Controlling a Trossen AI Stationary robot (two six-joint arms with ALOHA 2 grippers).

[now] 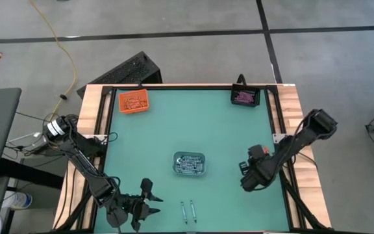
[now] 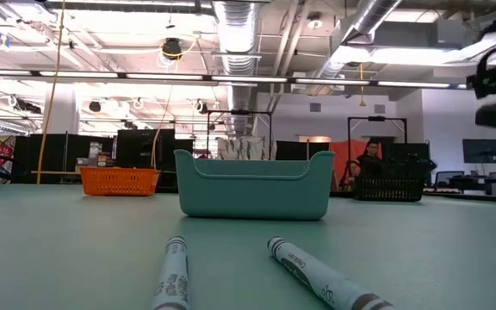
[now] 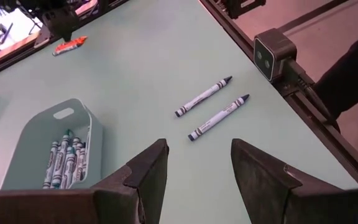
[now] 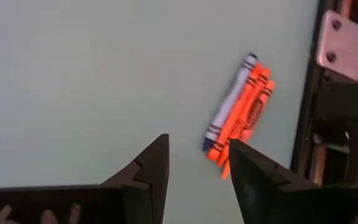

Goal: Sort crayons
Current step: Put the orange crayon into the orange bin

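My left jaws (image 1: 149, 198) hang apart and empty over the desk's (image 1: 154, 143) near edge, close to its near-left corner, and just beside them toward the middle of that edge lie two grey-blue crayons (image 1: 187, 211), side by side and not yet sorted. My right jaws (image 1: 247, 177), also apart and holding nothing, hover near the right edge; beneath them lies a small bunch, one blue crayon (image 4: 232, 102) against several orange crayons (image 4: 248, 112), touching one another and still unsorted. In the middle of the desk the clear-grey tray (image 1: 189, 163) already holds a good number of grey-blue sticks. Farther off, the orange tray (image 1: 134, 101) in the far-left corner and the black tray (image 1: 245, 97) in the far-right corner each hold crayons too, so I judge the sorting well along with only these few left. Nothing stands between my jaws and the loose ones.
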